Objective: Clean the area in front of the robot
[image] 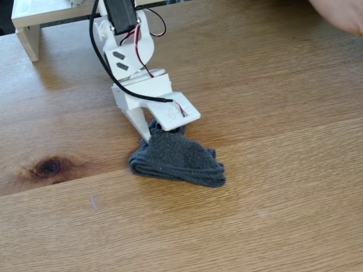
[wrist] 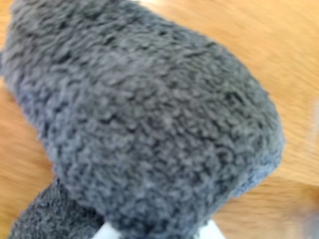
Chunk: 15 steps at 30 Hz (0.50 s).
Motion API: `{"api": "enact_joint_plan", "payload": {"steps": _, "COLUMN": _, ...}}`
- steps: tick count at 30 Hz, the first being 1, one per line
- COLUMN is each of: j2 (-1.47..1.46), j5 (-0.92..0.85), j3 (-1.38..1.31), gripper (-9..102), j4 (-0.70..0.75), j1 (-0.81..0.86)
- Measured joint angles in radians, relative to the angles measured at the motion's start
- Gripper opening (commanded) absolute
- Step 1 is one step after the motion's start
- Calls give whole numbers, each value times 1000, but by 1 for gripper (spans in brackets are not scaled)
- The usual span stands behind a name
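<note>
Gripper [image: 160,131] pointing down, clamped on grey cloth [image: 178,160], cloth's long axis slanting down-right across wooden table [image: 272,215]

Gripper [image: 154,131] tips hidden in grey cloth [image: 178,160], so jaws' state unclear. Wrist view: cloth [wrist: 144,119] blurred, cut off at top and bottom edges. Robot [image: 133,62] cut off at top in fixed view.

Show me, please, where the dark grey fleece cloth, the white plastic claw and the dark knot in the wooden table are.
Dark grey fleece cloth [image: 178,158]: fixed view, middle of its folded top.
White plastic claw [image: 153,131]: fixed view, the tips meeting the cloth.
Dark knot in the wooden table [image: 49,166]: fixed view, its centre.
</note>
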Motion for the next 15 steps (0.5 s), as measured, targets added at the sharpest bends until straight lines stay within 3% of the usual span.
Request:
{"api": "enact_joint_plan", "payload": {"steps": 7, "j2": -5, "j5": -91, "j3": 0, "gripper": 0, "j4": -140, "j1": 198}}
{"api": "enact_joint_plan", "payload": {"steps": 15, "j2": -187, "j5": -201, "j3": -173, "gripper": 0, "j4": -101, "j1": 291}}
